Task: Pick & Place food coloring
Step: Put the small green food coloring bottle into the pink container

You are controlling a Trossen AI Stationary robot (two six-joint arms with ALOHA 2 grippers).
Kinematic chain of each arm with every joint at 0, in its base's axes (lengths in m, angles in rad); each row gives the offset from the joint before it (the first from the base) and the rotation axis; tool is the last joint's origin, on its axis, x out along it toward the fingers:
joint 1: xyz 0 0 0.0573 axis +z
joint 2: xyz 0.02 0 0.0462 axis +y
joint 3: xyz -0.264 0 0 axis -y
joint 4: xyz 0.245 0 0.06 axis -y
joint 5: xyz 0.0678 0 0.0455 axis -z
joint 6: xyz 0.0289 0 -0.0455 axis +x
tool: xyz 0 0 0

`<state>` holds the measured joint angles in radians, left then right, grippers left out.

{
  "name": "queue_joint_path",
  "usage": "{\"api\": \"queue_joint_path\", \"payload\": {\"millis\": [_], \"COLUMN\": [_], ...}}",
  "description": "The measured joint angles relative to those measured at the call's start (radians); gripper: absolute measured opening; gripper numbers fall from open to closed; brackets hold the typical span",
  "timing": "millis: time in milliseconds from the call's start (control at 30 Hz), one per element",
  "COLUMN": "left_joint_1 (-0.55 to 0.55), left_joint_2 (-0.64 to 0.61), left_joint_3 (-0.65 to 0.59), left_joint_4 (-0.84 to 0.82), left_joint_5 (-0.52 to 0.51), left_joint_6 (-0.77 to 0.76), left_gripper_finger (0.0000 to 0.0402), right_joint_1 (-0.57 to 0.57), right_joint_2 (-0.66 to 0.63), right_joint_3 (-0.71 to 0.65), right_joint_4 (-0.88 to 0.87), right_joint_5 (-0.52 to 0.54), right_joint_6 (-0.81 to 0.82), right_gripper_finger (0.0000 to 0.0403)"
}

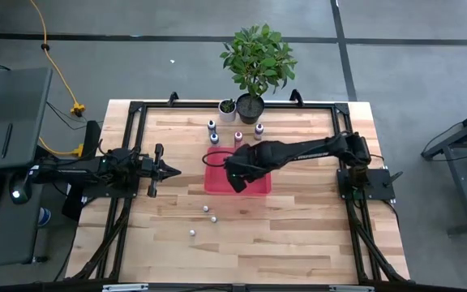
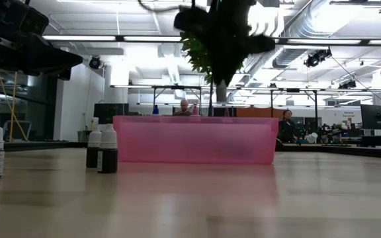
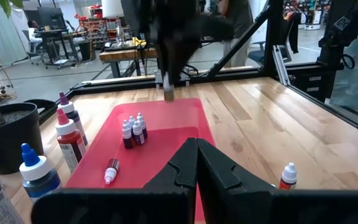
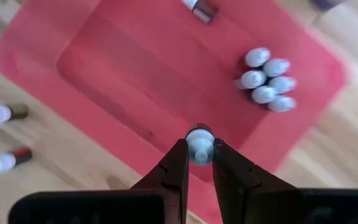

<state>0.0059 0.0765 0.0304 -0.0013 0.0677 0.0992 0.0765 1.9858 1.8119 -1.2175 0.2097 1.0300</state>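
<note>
My right gripper [image 4: 199, 157] hangs over the red tray [image 1: 217, 180], near its front edge, right of the middle, shut on one tiny food coloring bottle [image 4: 199, 147] with a whitish cap. In the tray several food coloring bottles [image 4: 266, 78] stand upright in a cluster, and one more [image 3: 111, 171] lies on its side. Three others [image 1: 206, 208] stand on the wood in front of the tray. My left gripper [image 3: 196, 163] waits shut at the table's left side, pointing level toward the tray. My right gripper pinches the bottle between its two fingertips, just under the whitish cap [image 4: 199, 151]. The fingers come from above, pointing steeply down. The bottle sits along the fingers, cap toward the wrist, its lower end [image 3: 168, 92] clear above the tray floor.
Larger dropper bottles [image 1: 214, 138] stand behind the tray, with a small white pot [image 1: 228, 108] and a potted plant [image 1: 254, 61] at the far edge. A black frame [image 1: 136, 109] runs round the table. Bare wood lies right of the tray.
</note>
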Motion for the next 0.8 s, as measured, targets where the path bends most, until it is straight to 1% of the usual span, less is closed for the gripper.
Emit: {"api": "queue_joint_path", "payload": {"millis": [167, 333, 500, 800], "left_joint_1": [0.000, 0.000, 0.000, 0.000], "left_joint_2": [0.000, 0.000, 0.000, 0.000], "left_joint_3": [0.000, 0.000, 0.000, 0.000], "left_joint_4": [0.000, 0.000, 0.000, 0.000], "left_joint_5": [0.000, 0.000, 0.000, 0.000], "left_joint_6": [0.000, 0.000, 0.000, 0.000], "left_gripper_finger": [0.0000, 0.0000, 0.0000, 0.0000], "right_joint_1": [-0.011, -0.032, -0.065, -0.125], "right_joint_2": [0.000, 0.000, 0.008, 0.081], "right_joint_3": [-0.160, -0.249, -0.253, -0.204], "right_joint_4": [0.229, 0.316, 0.318, 0.322], "right_joint_5": [-0.016, -0.011, 0.026, 0.000], "right_joint_6": [0.067, 0.096, 0.085, -0.009], "right_gripper_finger": [0.0047, 0.0047, 0.0047, 0.0047]}}
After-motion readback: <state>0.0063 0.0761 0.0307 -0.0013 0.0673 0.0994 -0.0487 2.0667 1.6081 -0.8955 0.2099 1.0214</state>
